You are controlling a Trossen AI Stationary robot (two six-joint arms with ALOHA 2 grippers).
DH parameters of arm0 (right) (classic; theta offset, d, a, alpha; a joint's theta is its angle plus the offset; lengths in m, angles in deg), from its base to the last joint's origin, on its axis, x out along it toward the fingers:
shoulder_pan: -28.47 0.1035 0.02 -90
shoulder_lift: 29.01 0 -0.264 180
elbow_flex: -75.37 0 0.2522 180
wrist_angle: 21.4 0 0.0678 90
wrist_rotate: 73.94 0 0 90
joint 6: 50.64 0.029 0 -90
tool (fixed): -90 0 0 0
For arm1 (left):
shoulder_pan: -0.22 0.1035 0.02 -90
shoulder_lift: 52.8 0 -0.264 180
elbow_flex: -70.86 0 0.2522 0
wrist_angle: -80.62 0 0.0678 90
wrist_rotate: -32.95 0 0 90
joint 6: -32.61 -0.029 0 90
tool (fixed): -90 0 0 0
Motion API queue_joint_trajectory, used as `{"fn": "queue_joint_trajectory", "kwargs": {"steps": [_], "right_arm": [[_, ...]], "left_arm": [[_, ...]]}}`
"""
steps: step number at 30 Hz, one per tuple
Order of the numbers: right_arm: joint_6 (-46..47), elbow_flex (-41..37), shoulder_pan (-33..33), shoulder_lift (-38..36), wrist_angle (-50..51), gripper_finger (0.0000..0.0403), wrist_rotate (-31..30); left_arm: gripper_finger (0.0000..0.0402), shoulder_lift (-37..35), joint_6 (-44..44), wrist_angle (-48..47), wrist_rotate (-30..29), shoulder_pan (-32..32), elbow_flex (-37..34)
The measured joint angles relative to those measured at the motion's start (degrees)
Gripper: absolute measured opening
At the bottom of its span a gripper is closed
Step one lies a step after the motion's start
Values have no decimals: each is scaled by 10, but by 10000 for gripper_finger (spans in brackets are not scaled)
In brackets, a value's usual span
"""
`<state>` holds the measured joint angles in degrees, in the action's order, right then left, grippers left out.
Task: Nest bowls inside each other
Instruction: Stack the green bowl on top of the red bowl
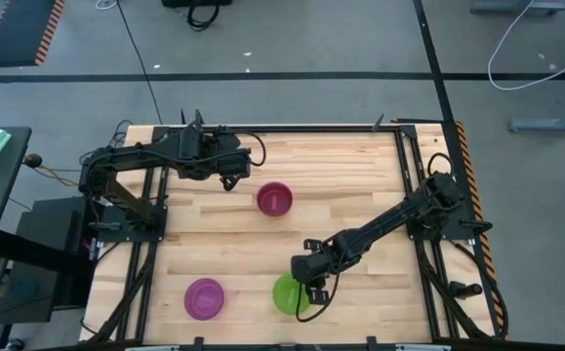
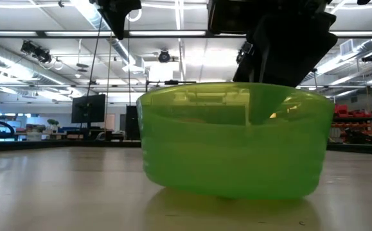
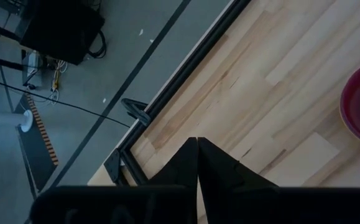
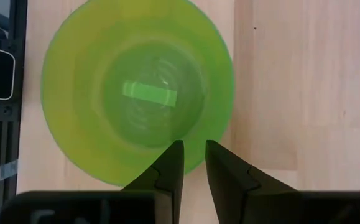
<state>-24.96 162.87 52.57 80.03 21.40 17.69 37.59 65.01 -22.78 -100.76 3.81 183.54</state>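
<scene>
Green bowl (image 1: 286, 293) upright near table's front edge, translucent lime plastic, round, empty, rim slightly tipped in low view. Right gripper (image 1: 313, 290) at its rim, fingers narrowly parted, one either side of wall; firm grip cannot tell. Purple bowl (image 1: 204, 298) well apart along same edge. Pink bowl (image 1: 274, 199) mid-table. Left gripper (image 1: 231, 181) high above table, back-left of pink bowl, fingers pressed together, holding nothing.
</scene>
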Motion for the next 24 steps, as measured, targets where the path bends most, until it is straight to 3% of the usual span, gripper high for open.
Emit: {"fn": "queue_joint_trajectory", "kwargs": {"steps": [15,24], "right_arm": [[0,0,-7,0,6,75,0],[4,-19,-7,-1,-4,75,0]], "left_arm": [[28,0,0,0,0,0,0],[11,0,0,0,0,0,0]]}}
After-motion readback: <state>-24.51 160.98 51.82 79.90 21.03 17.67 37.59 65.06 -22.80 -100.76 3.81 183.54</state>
